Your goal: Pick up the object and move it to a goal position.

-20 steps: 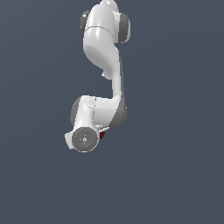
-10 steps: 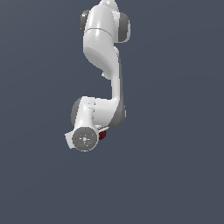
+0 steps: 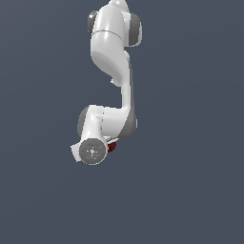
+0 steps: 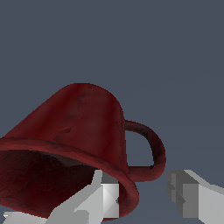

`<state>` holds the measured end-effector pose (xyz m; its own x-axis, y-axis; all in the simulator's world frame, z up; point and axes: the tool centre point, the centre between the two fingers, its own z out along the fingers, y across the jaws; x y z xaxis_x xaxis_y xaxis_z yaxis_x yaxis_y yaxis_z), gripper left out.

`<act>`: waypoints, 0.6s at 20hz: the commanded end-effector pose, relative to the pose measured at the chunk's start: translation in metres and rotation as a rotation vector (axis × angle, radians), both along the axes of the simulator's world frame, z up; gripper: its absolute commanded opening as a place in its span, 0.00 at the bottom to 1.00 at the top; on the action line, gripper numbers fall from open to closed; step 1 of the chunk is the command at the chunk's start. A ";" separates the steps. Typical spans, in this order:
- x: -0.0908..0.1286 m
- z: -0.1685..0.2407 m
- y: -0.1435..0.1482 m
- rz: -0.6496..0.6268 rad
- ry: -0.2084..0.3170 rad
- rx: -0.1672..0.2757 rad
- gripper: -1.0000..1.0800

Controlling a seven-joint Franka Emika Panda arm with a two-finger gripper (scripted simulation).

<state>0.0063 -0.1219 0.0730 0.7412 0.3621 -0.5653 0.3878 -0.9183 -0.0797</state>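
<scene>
Wrist view, item held: your gripper (image 4: pixel 144 194) has one finger (image 4: pixel 103 199) set inside the mouth of the mug (image 4: pixel 76 140), against the inner face of the wall, and the other finger (image 4: pixel 192 197) outside it, near the handle.
Jaw state: you cannot tell for certain whether the jaws are clamped on the wall; the outer finger shows a strip of grey background between itself and the mug, so contact on that side is not confirmed.
Mug position relative to gripper: the rim nearest the handle sits between your two fingers; most of the body extends away from the camera and off to one side of the fingers.
Mug attitude: tilted, with the open mouth turned toward the camera and the closed base pointing away.
Mug colour: dark red, with mottled, slightly uneven shading on the outside.
Mug interior: darker red-brown, in shadow.
Mug handle: a single closed loop on the side wall, same dark red, with grey background showing through it.
Mug rim: flared and thick, wider than the base.
Exterior view, arm: you see the white arm (image 3: pixel 112 71) folded downward, its wrist flange facing the camera as a grey disc.
Exterior view, mug: only a small dark red patch (image 3: pixel 112 147) shows at the disc's edge, on the exterior view's right; the rest is hidden behind the wrist.
Surroundings: plain dark grey background (image 3: pixel 190 143) in both views.
</scene>
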 end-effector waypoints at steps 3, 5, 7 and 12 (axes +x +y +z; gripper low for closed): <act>-0.001 0.010 0.000 0.000 -0.001 0.000 0.00; -0.002 0.020 -0.001 0.000 -0.001 0.000 0.00; -0.003 0.032 -0.002 0.000 -0.001 0.000 0.00; -0.008 0.076 -0.005 0.000 -0.001 0.000 0.00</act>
<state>-0.0007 -0.1261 0.1326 0.7394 0.3627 -0.5672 0.3877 -0.9182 -0.0816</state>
